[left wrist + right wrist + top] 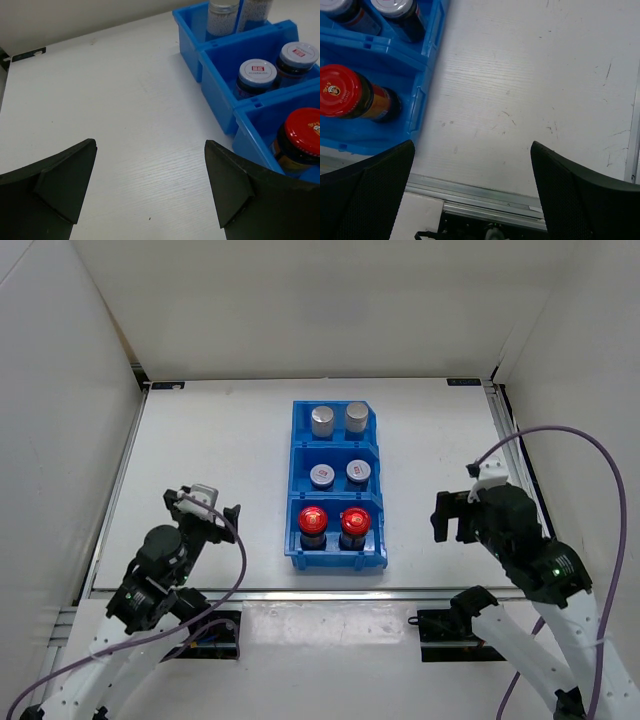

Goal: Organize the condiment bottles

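Six condiment bottles [338, 472] stand inside the blue bin [335, 560], sorted two to a compartment. As far as the pictures show, the sorting looks done.

From the left gripper [208, 510], the bin lies off to its right and a little ahead. The red-lidded jars [313, 521] fill the compartment closest to it. The short silver-lidded jars [323, 476] sit one compartment farther on, and the tall silver-capped cylinders [323, 421] are farthest from it. In the left wrist view one red lid shows just beyond the right finger, apart from it. Only bare white table [220, 440] lies between the fingers.

From the right gripper [454, 518], the same bin lies to its left, again with the red-lidded pair nearest. The right wrist view shows the bin's side wall near the left finger, not touching it. One red-lidded jar stands inside that wall.

Both grippers are spread wide and carry nothing. Each hangs over the table, well apart from the bin, one on either side of it.

No bottle is seen loose on the table in any view. Each kind appears matched with its twin, and all six seem upright. I judge that nothing is left to place. At most, the arms might draw back from the bin, or a pair could be nudged straighter. Neither looks needed from here.
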Robot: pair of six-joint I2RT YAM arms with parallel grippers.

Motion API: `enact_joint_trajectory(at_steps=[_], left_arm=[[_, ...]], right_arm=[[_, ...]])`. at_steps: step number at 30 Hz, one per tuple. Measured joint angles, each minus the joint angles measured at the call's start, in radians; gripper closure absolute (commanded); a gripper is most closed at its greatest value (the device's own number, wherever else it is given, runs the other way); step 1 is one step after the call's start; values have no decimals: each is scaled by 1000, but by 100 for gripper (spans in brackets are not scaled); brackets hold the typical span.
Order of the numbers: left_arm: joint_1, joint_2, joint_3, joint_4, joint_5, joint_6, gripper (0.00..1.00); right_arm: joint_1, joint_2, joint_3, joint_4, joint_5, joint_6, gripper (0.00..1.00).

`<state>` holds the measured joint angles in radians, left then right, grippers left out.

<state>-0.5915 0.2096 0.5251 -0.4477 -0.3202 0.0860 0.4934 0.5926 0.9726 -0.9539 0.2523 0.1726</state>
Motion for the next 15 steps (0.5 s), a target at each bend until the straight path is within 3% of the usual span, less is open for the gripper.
enact_joint_trajectory(at_steps=[6, 15], left_arm=[[2, 107, 1, -18, 18, 3, 1], [2, -31, 1, -18, 18, 2, 1]], right_arm=[[0, -93, -18, 8, 26, 4, 0], [0, -53, -21, 13, 27, 3, 0]])
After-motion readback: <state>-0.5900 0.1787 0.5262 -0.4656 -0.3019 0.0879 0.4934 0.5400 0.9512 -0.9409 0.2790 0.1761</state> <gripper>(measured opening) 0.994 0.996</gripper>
